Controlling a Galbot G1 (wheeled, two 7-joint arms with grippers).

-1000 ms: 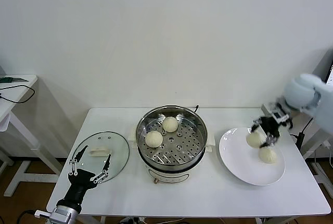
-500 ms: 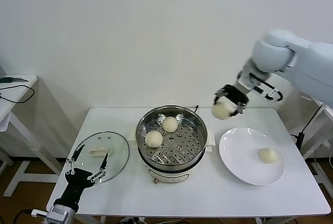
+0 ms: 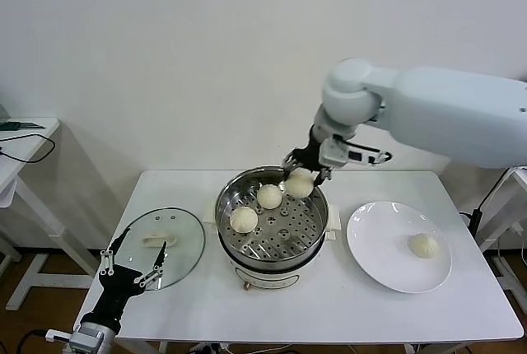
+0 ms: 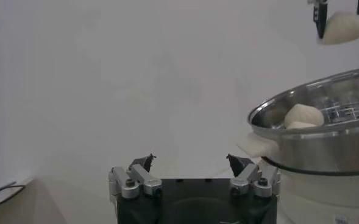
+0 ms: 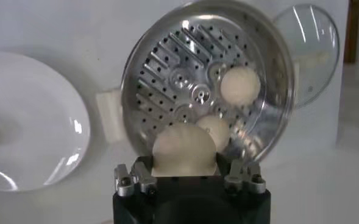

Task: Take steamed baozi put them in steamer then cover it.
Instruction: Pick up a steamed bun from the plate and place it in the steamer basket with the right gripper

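We see a smooth, rounded cream baozi [image 3: 300,183] clamped in the right end effector [image 3: 301,179], held above the far rim of the shiny round steel steamer [image 3: 272,214]. Two more buns [image 3: 256,208] sit on its perforated tray, and a fourth [image 3: 424,244] lies on the flat white plate [image 3: 387,265] beside it. The clear glass cover [image 3: 160,247] rests on the white table [image 3: 346,309]. The left end effector [image 3: 132,267] hangs by the table's near edge, fingers apart.

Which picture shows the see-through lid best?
The head view: the whole cover lies flat on the table, left of the steamer. The right wrist view shows only part of it behind the pot. The left wrist view doesn't show it.
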